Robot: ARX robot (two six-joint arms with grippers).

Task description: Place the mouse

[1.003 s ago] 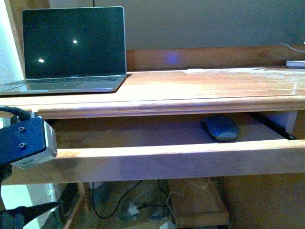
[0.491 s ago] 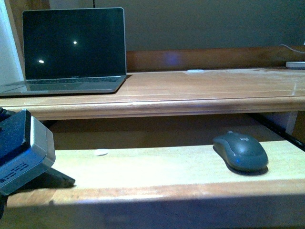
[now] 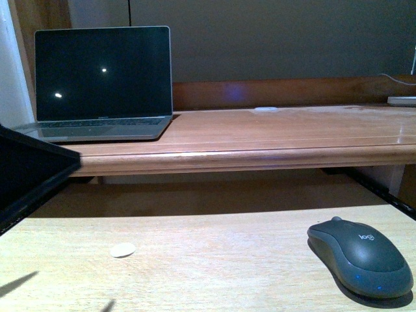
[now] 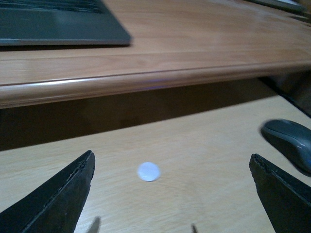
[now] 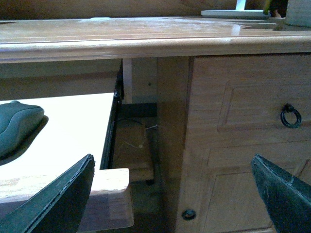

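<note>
Mouse [image 3: 361, 257]: lies flat on the pale pull-out shelf [image 3: 214, 273], near right, with nothing gripping it.
Left gripper [image 4: 171, 162]: fingers spread wide, empty — over the shelf, near a white dot [image 4: 148, 171].
Right gripper [image 5: 172, 162]: spread wide, empty — off the shelf's right end.
Laptop [image 3: 101, 81]: open, dark screen, far left on the desk top [image 3: 273, 133].

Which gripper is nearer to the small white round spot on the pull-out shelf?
Left. The white spot lies just ahead of the open left gripper, between its fingers. The right gripper is off the shelf's end, beyond the mouse; its view misses the spot.
</note>
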